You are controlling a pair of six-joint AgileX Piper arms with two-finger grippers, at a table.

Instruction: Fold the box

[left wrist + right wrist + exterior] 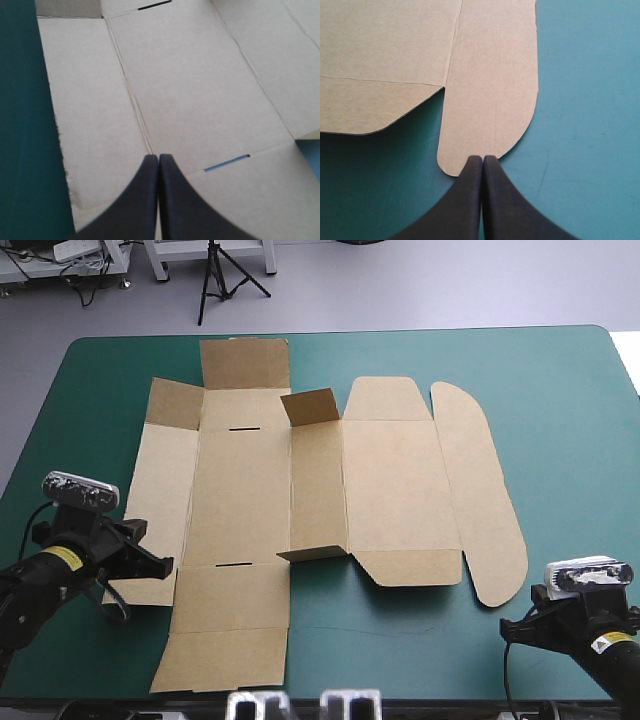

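The brown box (pixel 300 500) lies as a cut sheet spread over the middle of the teal-green table (pixel 570 420). Most panels lie flat; a small flap (pixel 311 406) near the middle stands up, and so do flaps at the far left (pixel 243 363). My left gripper (pixel 158 159) is shut, its tip over the near-left part of the box (pixel 200 90), close to a slot (pixel 226 163). My right gripper (pixel 483 159) is shut too, its tip at the near end of the rounded flap (pixel 490 95) on the sheet's right side. In the high view both arms sit at the near corners.
Bare teal-green cover (pixel 560 370) lies to the right of the sheet and along the far edge. A tripod stand (pixel 215 280) is on the floor beyond the table.
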